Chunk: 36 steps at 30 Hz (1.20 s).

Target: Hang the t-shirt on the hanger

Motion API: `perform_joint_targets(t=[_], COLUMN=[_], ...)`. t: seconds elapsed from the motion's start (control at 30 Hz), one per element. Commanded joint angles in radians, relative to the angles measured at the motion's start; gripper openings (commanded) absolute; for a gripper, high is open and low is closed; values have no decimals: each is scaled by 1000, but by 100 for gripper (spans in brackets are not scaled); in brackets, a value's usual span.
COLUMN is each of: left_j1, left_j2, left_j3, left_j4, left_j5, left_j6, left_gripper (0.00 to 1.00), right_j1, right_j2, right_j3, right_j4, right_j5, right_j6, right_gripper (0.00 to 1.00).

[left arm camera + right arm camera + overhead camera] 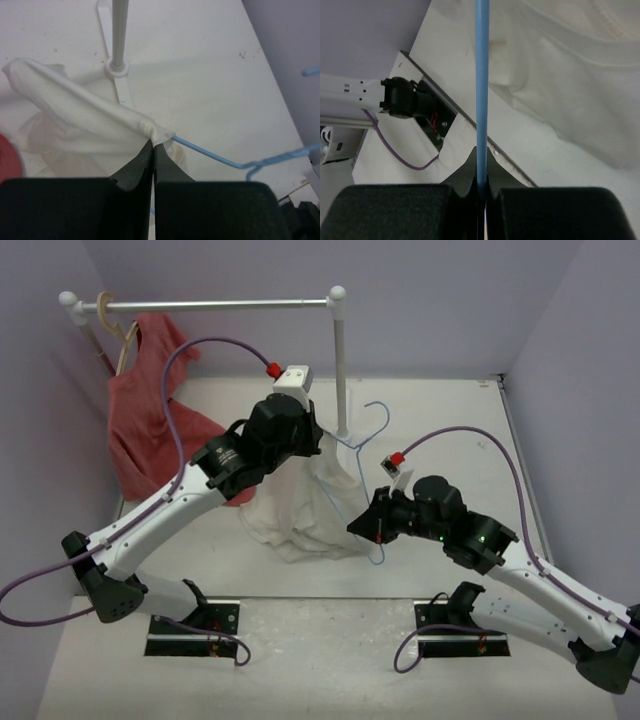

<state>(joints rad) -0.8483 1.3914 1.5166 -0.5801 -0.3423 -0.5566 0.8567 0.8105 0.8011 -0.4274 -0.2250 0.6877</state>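
The white t-shirt (296,512) hangs from my left gripper (320,447), which is shut on a pinch of its fabric (95,117) and holds it up beside the rack post. The rest of the shirt is bunched on the table. The light-blue wire hanger (362,445) is tilted, with its hook (380,423) up near the post and one side against the raised shirt. My right gripper (371,531) is shut on the hanger's lower wire (481,75), next to the shirt (575,75). The wire also shows in the left wrist view (210,156), starting right at the pinched fabric.
A white clothes rack stands at the back, with its rail (215,305), post (341,360) and foot (118,67). A red garment (150,425) hangs on a tan wooden hanger (112,322) at the rail's left end. Lilac walls close in the table on three sides.
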Motion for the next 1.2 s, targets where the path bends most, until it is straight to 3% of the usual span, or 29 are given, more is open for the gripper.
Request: perform_joint_targets(t=[0.0, 0.27, 0.47, 0.63, 0.77, 0.93, 0.97, 1.17], left_j1=[-32, -58, -58, -58, -57, -59, -59, -60], left_j2=[-84, -180, -233, -249, -232, -217, -212, -244], left_j3=[33, 24, -46, -90, -104, -33, -21, 130], left_j4=[26, -21, -86, -120, -140, -110, -125, -195], left_j5=[57, 146, 119, 290, 304, 385, 363, 239], left_j6=[-37, 33, 70, 160, 182, 207, 208, 287], left_gripper=[0, 0, 0, 0, 0, 0, 6, 100], right_j1=[5, 3, -6, -55, -56, -54, -54, -54], right_j2=[30, 239, 141, 36, -10, 21, 22, -56], right_j3=[72, 205, 162, 110, 87, -25, -36, -182], right_j4=[196, 129, 218, 304, 404, 559, 592, 756], right_j5=[140, 219, 178, 126, 2, -39, -42, -34], right_j6=[-68, -219, -299, -327, -330, -320, -318, -309], right_gripper=[0, 0, 0, 0, 0, 0, 0, 0])
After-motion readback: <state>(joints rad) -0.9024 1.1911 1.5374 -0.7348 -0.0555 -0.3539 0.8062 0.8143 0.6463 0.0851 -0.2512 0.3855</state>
